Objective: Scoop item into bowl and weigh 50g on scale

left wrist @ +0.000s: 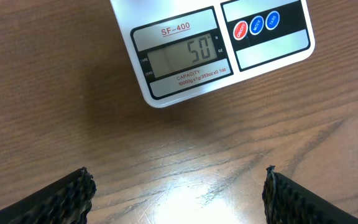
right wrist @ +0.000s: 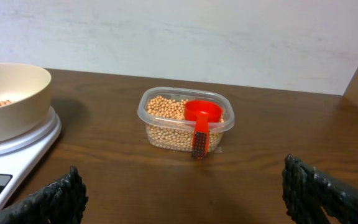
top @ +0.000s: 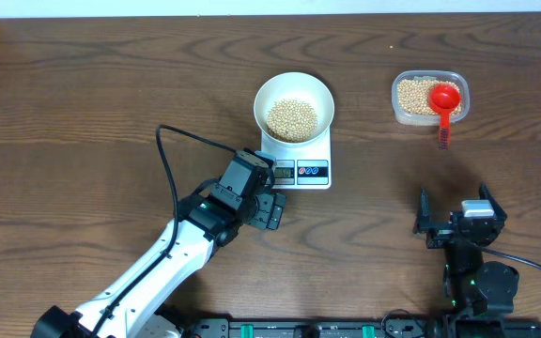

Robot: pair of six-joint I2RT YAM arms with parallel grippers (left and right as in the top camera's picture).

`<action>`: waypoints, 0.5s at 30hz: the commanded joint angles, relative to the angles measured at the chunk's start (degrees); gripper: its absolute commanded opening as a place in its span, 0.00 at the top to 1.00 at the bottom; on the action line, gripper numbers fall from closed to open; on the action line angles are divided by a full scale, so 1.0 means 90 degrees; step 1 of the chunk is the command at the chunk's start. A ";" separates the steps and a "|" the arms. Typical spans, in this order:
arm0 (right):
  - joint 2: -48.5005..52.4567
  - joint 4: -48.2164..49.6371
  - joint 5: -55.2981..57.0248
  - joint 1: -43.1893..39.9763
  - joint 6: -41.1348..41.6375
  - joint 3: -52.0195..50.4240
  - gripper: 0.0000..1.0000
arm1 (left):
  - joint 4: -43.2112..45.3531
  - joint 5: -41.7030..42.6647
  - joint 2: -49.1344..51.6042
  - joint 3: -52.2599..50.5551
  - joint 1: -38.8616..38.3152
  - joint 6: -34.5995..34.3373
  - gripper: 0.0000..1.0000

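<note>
The white bowl [top: 294,106] holds a heap of pale-tan beans [top: 292,118] and stands on the white scale [top: 310,172]. In the left wrist view the scale's display [left wrist: 185,55] reads 50. My left gripper [top: 269,208] hovers just in front of the scale's display end, open, with bare table between its fingers [left wrist: 64,199]. My right gripper [top: 462,218] stands open near the front right, holding nothing. From the right wrist the bowl [right wrist: 8,99] shows at the left, on the scale [right wrist: 17,152].
A clear plastic tub [top: 429,98] of beans sits at the back right with a red scoop [top: 444,101] resting in it, handle over the near rim. The right wrist view shows this tub [right wrist: 185,121] straight ahead and a pale wall behind the table.
</note>
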 commanded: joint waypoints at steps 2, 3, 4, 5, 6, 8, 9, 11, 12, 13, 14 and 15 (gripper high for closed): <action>-0.0041 -0.0019 0.0029 0.0032 0.0032 -0.0024 0.01 | -0.0017 -0.0034 -0.0083 -0.0010 0.0027 0.0068 0.11; -0.0041 -0.0017 0.0029 0.0032 0.0032 -0.0024 0.01 | -0.0017 -0.0034 -0.0090 -0.0010 0.0027 0.0068 0.11; -0.0041 -0.0017 0.0029 0.0032 0.0032 -0.0024 0.01 | -0.0017 -0.0034 -0.0100 -0.0010 0.0027 0.0068 0.11; -0.0041 -0.0017 0.0027 0.0032 0.0032 -0.0024 0.01 | -0.0017 -0.0034 -0.0124 -0.0010 0.0027 0.0068 0.11; -0.0041 -0.0017 0.0029 0.0032 0.0032 -0.0024 0.01 | -0.0017 -0.0034 -0.0146 -0.0010 0.0027 0.0068 0.11; -0.0041 -0.0017 0.0029 0.0032 0.0032 -0.0024 0.01 | -0.0019 -0.0036 -0.0226 -0.0010 0.0027 0.0068 0.11; -0.0041 -0.0019 0.0029 0.0032 0.0032 -0.0024 0.01 | -0.0029 -0.0036 -0.0267 -0.0010 0.0027 0.0068 0.11; -0.0041 -0.0019 0.0029 0.0032 0.0032 -0.0024 0.01 | -0.0068 -0.0036 -0.0347 -0.0010 0.0027 0.0068 0.11; -0.0041 -0.0017 0.0029 0.0032 0.0032 -0.0024 0.01 | -0.0129 -0.0036 -0.0415 -0.0010 0.0027 0.0070 0.11; -0.0041 -0.0017 0.0029 0.0032 0.0032 -0.0024 0.01 | -0.0151 -0.0039 -0.0440 -0.0010 0.0029 0.0075 0.11; -0.0041 -0.0019 0.0027 0.0032 0.0032 -0.0024 0.01 | -0.0160 -0.0039 -0.0464 -0.0010 0.0027 0.0107 0.11; -0.0041 -0.0019 0.0029 0.0032 0.0032 -0.0024 0.01 | -0.0160 -0.0046 -0.0488 -0.0010 0.0027 0.0134 0.11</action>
